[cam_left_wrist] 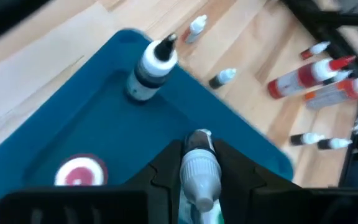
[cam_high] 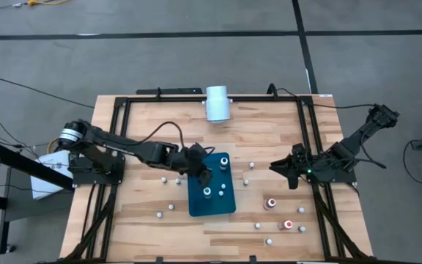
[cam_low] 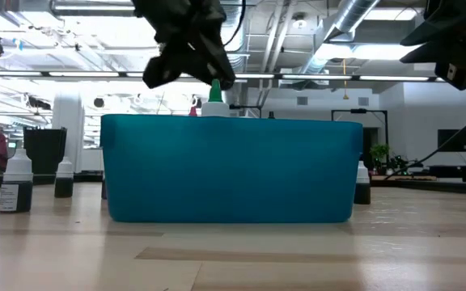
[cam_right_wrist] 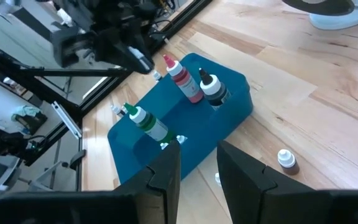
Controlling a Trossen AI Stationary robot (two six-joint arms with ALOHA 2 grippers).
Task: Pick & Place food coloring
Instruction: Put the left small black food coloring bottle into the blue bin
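Left gripper (cam_left_wrist: 197, 180) pinching a small white-capped food coloring bottle (cam_left_wrist: 199, 171) over the teal rectangular plastic tray (cam_high: 196, 205), mid-worktop | probably 5 bottles already inside | lower upright, clear of them, then release | right gripper (cam_right_wrist: 197, 165) parked near right edge, fingers parted, empty

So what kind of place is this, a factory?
More likely a robotics lab or workshop: exposed ceiling ducts, a wooden workbench fitted with two robot arms, and other desks and screens behind.
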